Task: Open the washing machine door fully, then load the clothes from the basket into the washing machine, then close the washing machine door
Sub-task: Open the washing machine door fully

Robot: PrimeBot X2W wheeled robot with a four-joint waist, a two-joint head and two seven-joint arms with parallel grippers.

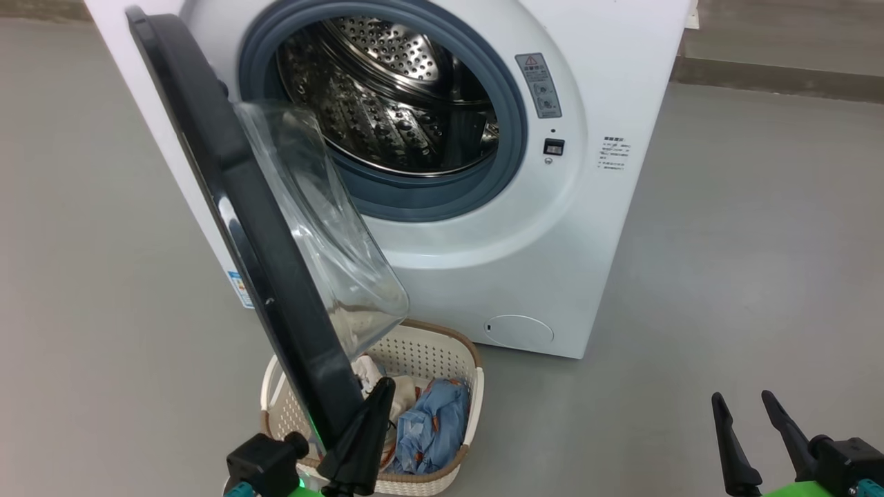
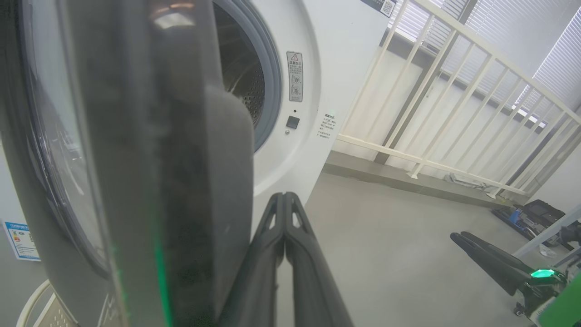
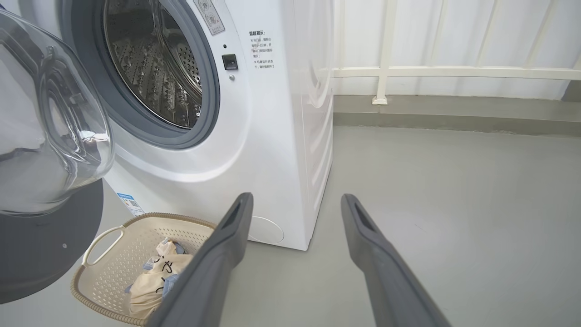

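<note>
The washing machine door (image 1: pixel 235 207) stood open above the basket (image 1: pixel 428 348) of clothes (image 1: pixel 435 421) at the washing machine (image 1: pixel 566 262) foot; the left gripper (image 1: pixel 385 386), fingers together, lay just beside the door's lower rim; the right gripper (image 1: pixel 742 397) gaped, empty, well apart.

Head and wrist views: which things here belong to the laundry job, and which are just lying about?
Job in hand: washing machine; washing machine door, open; basket; clothes in the basket; left tool, shut, beside the door's rim; right tool, open.

Lying about: white railing; dark gear on the floor.
</note>
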